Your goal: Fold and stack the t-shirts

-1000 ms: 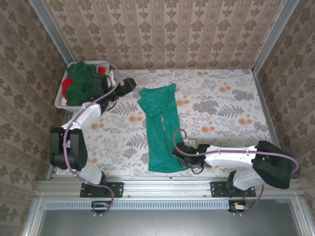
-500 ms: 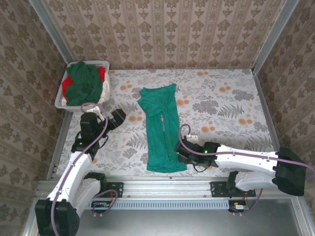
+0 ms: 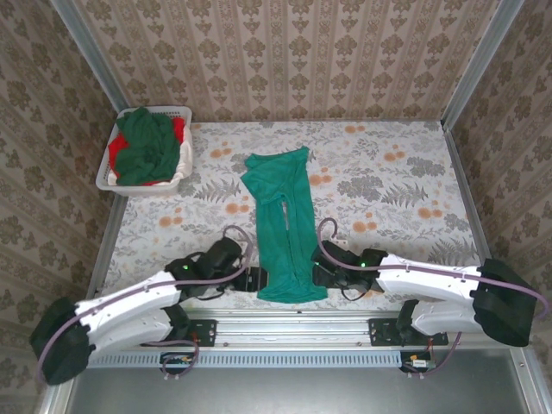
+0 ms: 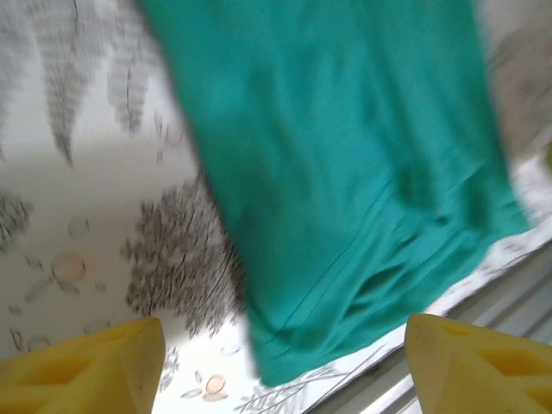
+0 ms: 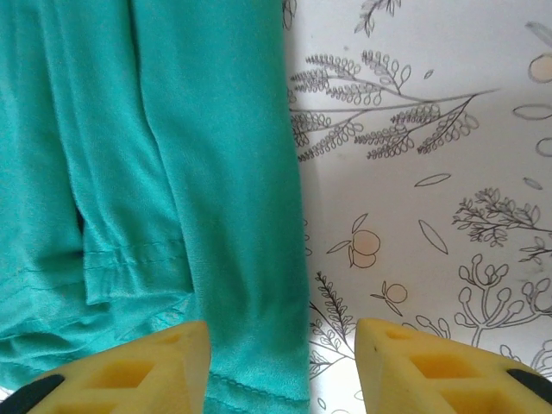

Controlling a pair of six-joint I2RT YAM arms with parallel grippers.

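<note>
The teal-green t-shirt (image 3: 280, 224) lies folded into a long strip down the middle of the table, hem toward me. My left gripper (image 3: 255, 280) hovers at the hem's left corner. In the blurred left wrist view it (image 4: 285, 379) is open, yellow fingertips (image 4: 86, 371) wide apart and the teal-green shirt's hem corner (image 4: 345, 285) between them. My right gripper (image 3: 317, 274) is at the hem's right corner. In the right wrist view it (image 5: 280, 366) is open, straddling the shirt's right edge (image 5: 241, 259). A dark green shirt (image 3: 142, 142) and a red one (image 3: 178, 128) sit bunched in the basket.
The white slatted laundry basket (image 3: 108, 177) stands at the far left corner. The floral tablecloth (image 3: 388, 181) is bare to the right of the shirt. The table's metal front rail (image 3: 285, 321) runs just below the hem.
My left arm has swung from the basket down across the table to the shirt's near left corner. The right gripper has barely shifted at the right corner.
</note>
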